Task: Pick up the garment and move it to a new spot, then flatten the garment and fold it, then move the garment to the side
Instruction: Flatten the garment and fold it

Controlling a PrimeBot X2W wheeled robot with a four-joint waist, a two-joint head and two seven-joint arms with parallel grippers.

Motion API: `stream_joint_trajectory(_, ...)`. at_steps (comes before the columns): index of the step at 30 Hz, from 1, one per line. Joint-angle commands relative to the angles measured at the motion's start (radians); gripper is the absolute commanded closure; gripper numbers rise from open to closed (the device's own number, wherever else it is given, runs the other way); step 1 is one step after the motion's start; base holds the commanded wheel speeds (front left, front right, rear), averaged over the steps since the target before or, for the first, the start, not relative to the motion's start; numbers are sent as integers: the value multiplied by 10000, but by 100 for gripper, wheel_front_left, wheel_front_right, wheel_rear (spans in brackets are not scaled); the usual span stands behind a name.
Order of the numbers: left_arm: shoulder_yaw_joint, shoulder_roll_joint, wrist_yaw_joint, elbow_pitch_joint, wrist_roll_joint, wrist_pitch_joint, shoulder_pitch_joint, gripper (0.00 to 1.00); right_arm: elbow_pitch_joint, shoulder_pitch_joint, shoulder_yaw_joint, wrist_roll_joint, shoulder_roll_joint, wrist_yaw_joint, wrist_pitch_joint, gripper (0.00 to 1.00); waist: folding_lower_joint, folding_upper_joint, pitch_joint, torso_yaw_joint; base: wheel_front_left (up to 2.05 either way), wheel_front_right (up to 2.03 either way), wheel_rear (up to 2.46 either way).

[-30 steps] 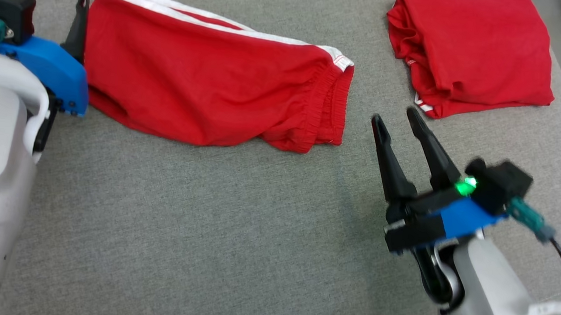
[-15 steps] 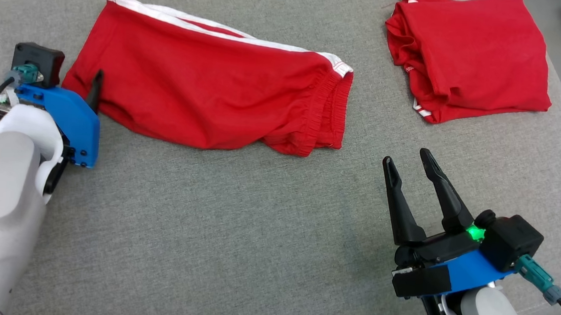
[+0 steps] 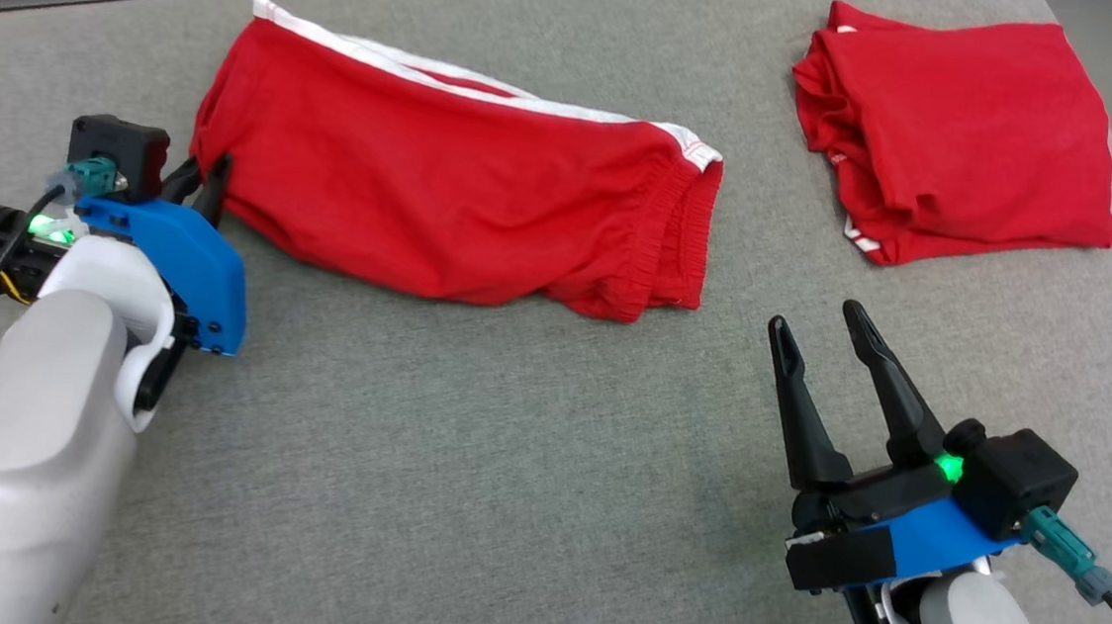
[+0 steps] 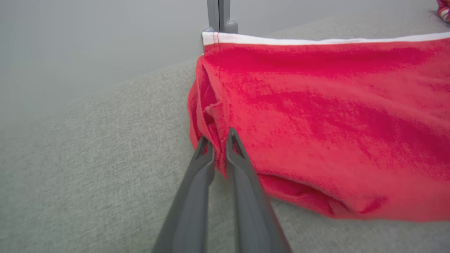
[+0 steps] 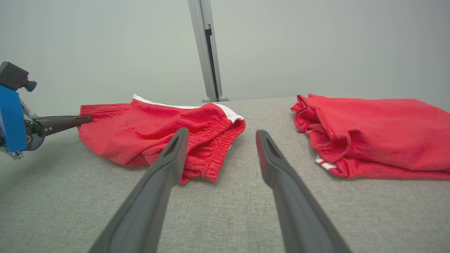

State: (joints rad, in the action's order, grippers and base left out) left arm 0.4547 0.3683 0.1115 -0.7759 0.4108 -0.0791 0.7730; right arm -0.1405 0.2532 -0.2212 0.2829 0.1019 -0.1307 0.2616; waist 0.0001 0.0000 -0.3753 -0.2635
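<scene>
Head view: the left gripper [image 3: 207,180], open a second ago, now pinches the left edge of the red, white-striped fabric shorts [image 3: 466,196], upper centre. Left wrist view: jaws nearly together on a fold, so lifting looks next. Right wrist view: the right gripper [image 5: 220,133] gapes empty.

Left fingers [image 3: 216,191] at red shorts [image 3: 466,196] edge; right fingers [image 3: 802,401] spread

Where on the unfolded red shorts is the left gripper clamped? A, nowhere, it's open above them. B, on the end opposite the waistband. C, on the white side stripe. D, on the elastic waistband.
B: the left gripper pinches a fold of fabric at the end of the red shorts that lies farthest from the elastic waistband.
</scene>
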Motion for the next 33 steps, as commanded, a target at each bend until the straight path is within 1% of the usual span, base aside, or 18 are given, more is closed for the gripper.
stream_joint_trajectory(1,-104,-88,-134,223,64,244,-254,100,-96,-236,91,-56,54,-2,44,0,-1,0,123,101,0,0,0)
stream_joint_trajectory(3,-136,-130,-270,574,147,493,-600,100,-199,-284,237,-106,86,-2,46,0,-1,0,310,265,0,0,0)
stream_joint_trajectory(4,-136,-130,-270,574,147,493,-600,100,-199,-284,237,-106,86,-2,46,0,-1,0,310,265,0,0,0)
stream_joint_trajectory(11,-369,-292,-1001,2246,527,991,-2547,100,-355,-672,826,-215,56,-2,45,0,-1,0,905,967,0,0,0)
stream_joint_trajectory(13,-404,-290,-1266,2803,614,1012,-3143,100,-342,-794,967,-255,58,-2,34,0,-1,0,1038,1182,0,0,0)
stream_joint_trajectory(17,-372,-270,-1654,3846,748,802,-4230,100,-257,-970,1241,-346,102,-2,-50,0,-1,0,1187,1590,0,0,0)
stream_joint_trajectory(20,-336,-413,-1812,4457,945,635,-4778,100,-203,-1028,1415,-374,111,-2,-129,0,-1,0,1224,1804,0,0,0)
stream_joint_trajectory(21,-349,-403,-1872,4555,955,645,-4907,66,-183,-1019,1433,-389,103,-2,-151,0,-1,0,1232,1838,0,0,0)
stream_joint_trajectory(22,-315,-369,-1943,4593,894,643,-5028,0,-181,-1019,1443,-396,100,-2,-187,0,-1,0,1242,1860,0,0,0)
stream_joint_trajectory(24,-333,-489,-1996,4668,967,839,-5137,0,-209,-1022,1464,-392,97,-2,-197,0,-1,0,1295,1908,0,0,0)
stream_joint_trajectory(26,-326,-432,-2130,4649,732,1215,-5194,0,-259,-1031,1470,-380,108,-2,-220,0,-1,0,1377,1932,0,0,0)
stream_joint_trajectory(30,-476,-528,-2470,4663,485,2305,-5322,0,-350,-1035,1555,-393,99,-2,-237,0,-1,0,1596,2026,0,0,0)
stream_joint_trajectory(33,-713,-536,-2608,4624,350,3033,-5416,0,-424,-1027,1596,-404,100,-2,-214,0,-1,0,1738,2125,0,0,0)
